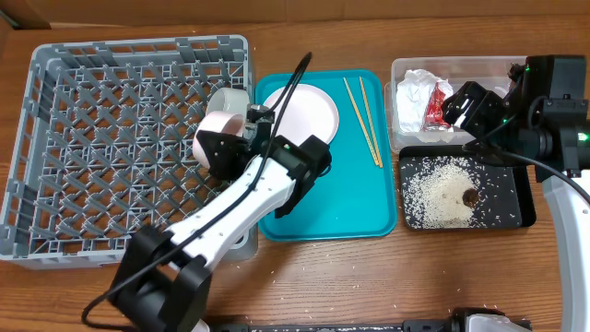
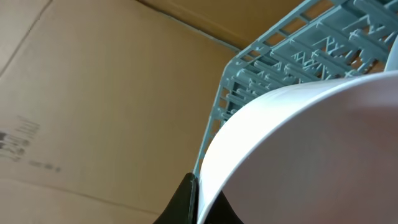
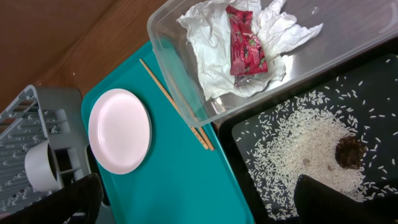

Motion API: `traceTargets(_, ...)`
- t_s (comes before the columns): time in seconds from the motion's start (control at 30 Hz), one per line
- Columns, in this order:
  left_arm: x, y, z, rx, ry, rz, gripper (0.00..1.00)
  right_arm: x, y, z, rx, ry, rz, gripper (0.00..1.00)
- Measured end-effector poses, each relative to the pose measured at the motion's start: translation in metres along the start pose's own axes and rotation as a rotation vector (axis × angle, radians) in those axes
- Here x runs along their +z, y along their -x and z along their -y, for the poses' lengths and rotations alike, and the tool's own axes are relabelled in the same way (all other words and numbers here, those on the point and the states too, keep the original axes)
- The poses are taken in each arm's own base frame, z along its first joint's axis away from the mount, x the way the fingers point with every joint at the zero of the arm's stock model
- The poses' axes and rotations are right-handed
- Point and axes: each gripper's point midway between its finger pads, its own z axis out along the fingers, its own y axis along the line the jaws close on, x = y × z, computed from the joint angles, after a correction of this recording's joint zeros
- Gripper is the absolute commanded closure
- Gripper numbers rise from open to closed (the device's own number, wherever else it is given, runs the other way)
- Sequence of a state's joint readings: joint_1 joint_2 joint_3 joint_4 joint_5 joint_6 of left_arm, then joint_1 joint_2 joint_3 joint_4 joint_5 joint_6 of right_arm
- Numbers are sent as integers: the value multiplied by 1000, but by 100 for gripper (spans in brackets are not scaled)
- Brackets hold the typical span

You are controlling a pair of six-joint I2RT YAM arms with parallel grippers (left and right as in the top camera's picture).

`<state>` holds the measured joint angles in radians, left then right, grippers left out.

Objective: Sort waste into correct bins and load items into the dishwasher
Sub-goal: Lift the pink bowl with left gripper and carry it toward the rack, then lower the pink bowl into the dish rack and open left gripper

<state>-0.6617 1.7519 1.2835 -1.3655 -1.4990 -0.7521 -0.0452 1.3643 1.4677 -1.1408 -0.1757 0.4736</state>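
- Left gripper (image 1: 238,124) is clenched on the rim of a whitish bowl (image 1: 224,115). In the left wrist view I see one black finger (image 2: 188,202) on each side of the bowl's edge.
- The bowl is tipped on its side, mouth toward the teal tray, above the rack's right-hand side just inside its right wall. I cannot tell whether it touches the lattice floor.
- The right wrist view shows the same bowl (image 3: 40,165) at the rack's edge (image 3: 25,118).
- Right gripper (image 1: 466,106) is released, jaws spread wide and gripping nothing. It hangs over the near edge of the clear tub (image 1: 452,63), beside the black tray (image 1: 516,198).
- The clear tub holds the crumpled napkin (image 3: 205,50) with the red wrapper (image 3: 245,43) lying on it.
- The black tray holds the rice grains (image 3: 298,149) in a loose heap, with the brown lump (image 3: 349,152) at the heap's right side.
- The teal tray (image 1: 323,184) sits between the rack and the bins. The plate (image 1: 304,112) lies flat at its far left.
- The chopsticks (image 1: 364,120) lie along the teal tray's right side, apart at the far end and close together at the near end.
- A cardboard wall (image 2: 93,93) stands beyond the rack in the left wrist view.
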Motion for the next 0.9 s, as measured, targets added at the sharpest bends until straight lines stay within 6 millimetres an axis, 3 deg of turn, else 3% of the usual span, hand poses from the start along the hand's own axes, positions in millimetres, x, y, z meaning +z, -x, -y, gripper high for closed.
traceTargets(0.2, 7, -5, -3, 69, 25, -12, 96, 0, 0, 0, 0, 0, 0, 0)
traceTargets(0.37, 14, -24, -10, 125, 23, -68, 96, 0, 0, 0, 0, 0, 0, 0)
traceTargets(0.6, 27, -56, -3, 1, 9, -196, 96, 0, 0, 0, 0, 0, 0, 0)
traceTargets(0.9, 25, -64, 8, -111, -22, -249, 96, 0, 0, 0, 0, 0, 0, 0)
